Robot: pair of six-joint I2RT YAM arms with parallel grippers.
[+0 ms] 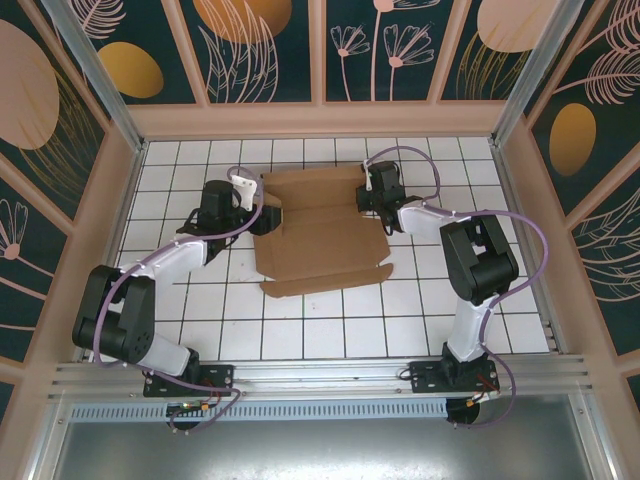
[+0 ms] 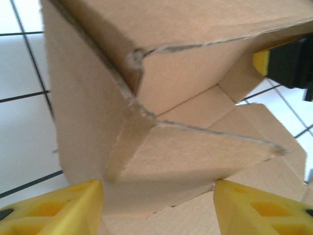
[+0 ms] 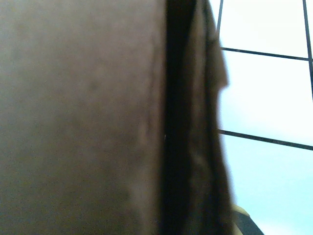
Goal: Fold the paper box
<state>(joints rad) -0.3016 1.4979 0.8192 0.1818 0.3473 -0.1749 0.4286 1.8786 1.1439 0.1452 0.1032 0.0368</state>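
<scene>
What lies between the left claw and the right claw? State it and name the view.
The paper box fills that stretch, left claw to right claw, in the top external view.

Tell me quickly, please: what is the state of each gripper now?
Left gripper: open around a folded corner of the paper box.
Right gripper: closed, apparently pinching the paper box at its edge.

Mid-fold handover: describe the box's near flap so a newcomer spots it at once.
On the white tiled table, the plain brown cardboard paper box lies in the middle. Its near flap is the long strip along the edge closest to the grey metal rail. Unlike the short side flaps, it spans the box's whole width.
</scene>
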